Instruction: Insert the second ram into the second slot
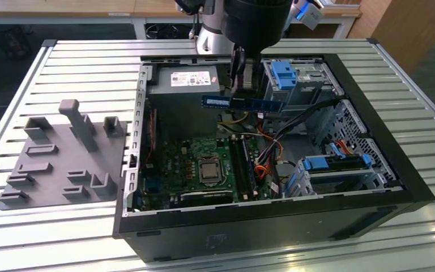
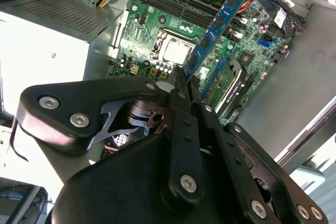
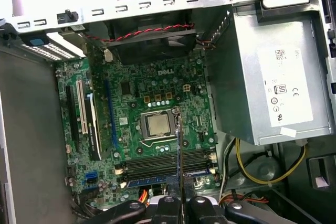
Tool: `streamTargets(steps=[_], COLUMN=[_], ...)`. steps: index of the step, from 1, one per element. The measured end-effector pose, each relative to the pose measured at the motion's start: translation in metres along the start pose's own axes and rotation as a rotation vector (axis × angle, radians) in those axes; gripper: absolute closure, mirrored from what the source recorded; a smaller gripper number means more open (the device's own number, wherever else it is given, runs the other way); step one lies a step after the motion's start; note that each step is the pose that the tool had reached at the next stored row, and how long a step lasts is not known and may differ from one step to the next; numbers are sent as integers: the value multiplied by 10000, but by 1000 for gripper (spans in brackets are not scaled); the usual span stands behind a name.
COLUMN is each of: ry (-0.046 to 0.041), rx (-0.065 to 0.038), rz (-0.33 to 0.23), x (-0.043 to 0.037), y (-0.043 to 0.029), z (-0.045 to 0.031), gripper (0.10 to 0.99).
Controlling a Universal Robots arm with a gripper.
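On the slatted metal table point(image 1: 81, 62), above the open computer case point(image 1: 263, 235) and its green motherboard point(image 1: 176, 158), holds the second ram point(image 1: 269, 105) level in the gripper point(image 1: 240, 93), clamped near its middle, clear of the memory slots point(image 1: 240, 164).

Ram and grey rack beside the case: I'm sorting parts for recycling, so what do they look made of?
Ram: seemingly a rigid blue circuit board, laminate with a slight sheen, and black chips, probably plastic-cased, in a row along it. Rack: likely matte grey plastic, perhaps printed, going by its uniform colour, blocky posts and lack of shine.
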State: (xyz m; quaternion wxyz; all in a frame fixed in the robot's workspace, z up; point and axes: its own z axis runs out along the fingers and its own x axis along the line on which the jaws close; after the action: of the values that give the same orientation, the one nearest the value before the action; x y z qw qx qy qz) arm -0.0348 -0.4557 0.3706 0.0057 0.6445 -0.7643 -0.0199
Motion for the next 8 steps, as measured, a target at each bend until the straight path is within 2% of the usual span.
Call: streamTargets(steps=[8], ry=[-10], rx=[4], rz=[265], x=[0], y=[0], z=[2], gripper=[949])
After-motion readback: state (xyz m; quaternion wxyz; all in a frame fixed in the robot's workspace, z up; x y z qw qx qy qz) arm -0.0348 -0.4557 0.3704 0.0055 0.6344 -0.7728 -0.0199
